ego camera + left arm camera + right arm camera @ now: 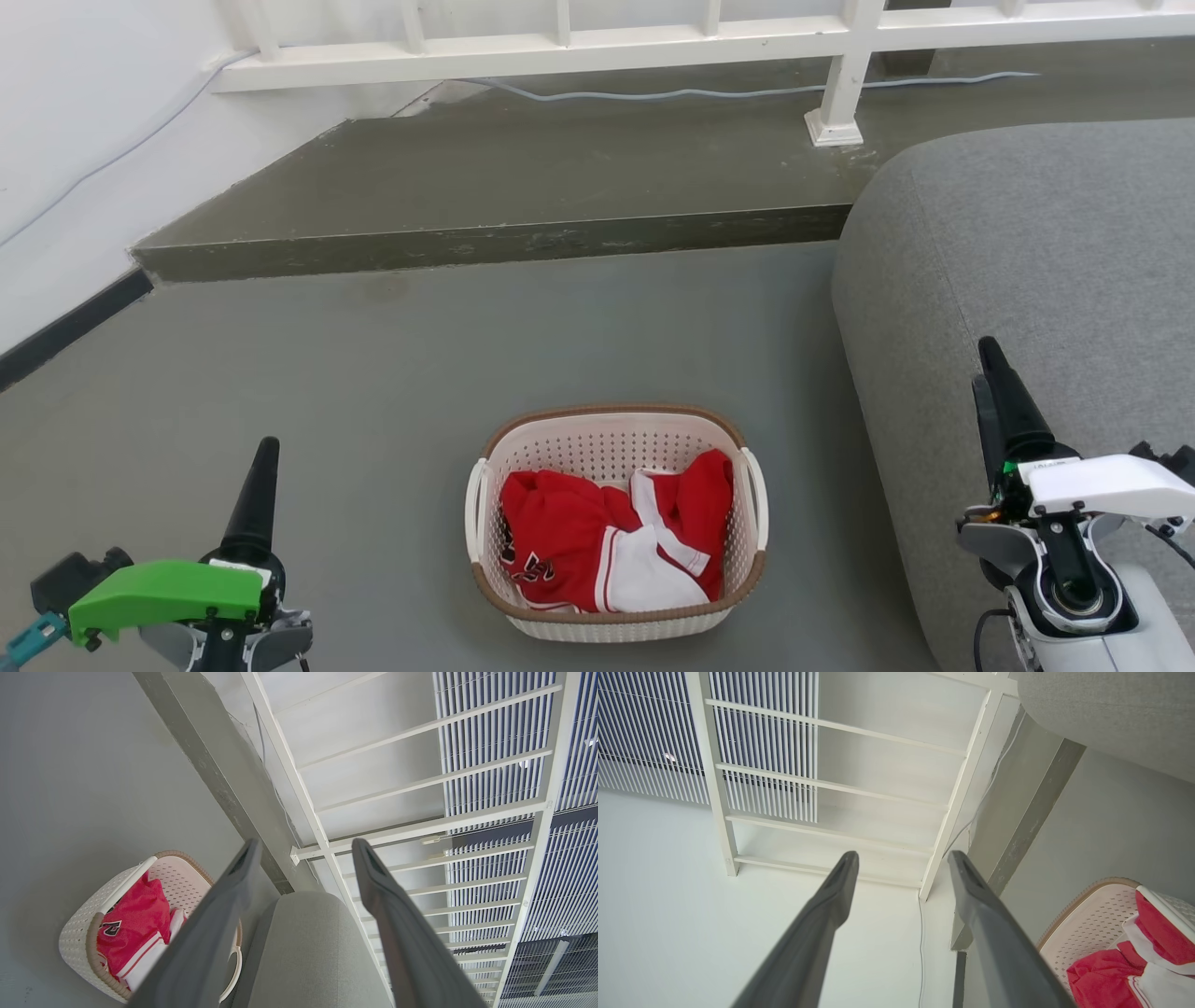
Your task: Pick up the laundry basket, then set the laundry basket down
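Starting the pick-up looks like the step in hand: the laundry basket [607,446] sits on the floor [373,373] between your arms, with a red and white garment [569,541] inside and nothing gripping it. Your left tool [304,844] and right tool [901,855] both stand parted, holding nothing, well apart from the basket. Next you likely need to bring each tool down and inward to a white side handle [476,509]. Mind the grey sofa [1027,280] just beside the basket's right side, where room is tight. The left side has open floor, and the raised step [485,238] lies well beyond.
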You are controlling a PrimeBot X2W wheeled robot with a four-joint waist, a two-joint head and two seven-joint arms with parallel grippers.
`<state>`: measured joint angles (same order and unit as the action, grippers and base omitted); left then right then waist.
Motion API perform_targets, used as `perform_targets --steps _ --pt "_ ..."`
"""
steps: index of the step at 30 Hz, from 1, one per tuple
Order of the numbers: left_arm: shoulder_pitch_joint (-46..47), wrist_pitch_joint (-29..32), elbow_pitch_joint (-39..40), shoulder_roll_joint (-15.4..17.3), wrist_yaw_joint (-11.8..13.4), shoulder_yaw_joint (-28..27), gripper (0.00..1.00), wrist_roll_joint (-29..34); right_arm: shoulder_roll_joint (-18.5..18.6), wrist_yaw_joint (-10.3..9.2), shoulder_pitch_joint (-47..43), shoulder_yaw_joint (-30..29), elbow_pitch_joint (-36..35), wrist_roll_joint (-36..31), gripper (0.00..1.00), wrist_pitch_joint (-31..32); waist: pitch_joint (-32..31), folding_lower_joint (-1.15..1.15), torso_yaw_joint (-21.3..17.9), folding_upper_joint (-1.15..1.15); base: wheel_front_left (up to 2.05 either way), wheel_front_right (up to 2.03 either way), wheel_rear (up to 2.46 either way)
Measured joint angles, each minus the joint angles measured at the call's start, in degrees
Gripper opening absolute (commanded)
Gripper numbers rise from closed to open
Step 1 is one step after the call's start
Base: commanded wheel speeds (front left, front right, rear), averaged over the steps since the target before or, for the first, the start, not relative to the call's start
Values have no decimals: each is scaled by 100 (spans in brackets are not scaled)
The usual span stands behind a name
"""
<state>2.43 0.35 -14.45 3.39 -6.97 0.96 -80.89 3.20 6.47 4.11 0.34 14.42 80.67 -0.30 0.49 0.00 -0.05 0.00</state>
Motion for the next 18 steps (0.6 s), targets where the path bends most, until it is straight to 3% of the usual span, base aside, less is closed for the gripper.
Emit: perform_targets --steps 18 --pt "127 -326 71 302 30 368 100 1651 272 -59 180 500 -66 -1551 100 -305 27 0 -38 0 0 0 0"
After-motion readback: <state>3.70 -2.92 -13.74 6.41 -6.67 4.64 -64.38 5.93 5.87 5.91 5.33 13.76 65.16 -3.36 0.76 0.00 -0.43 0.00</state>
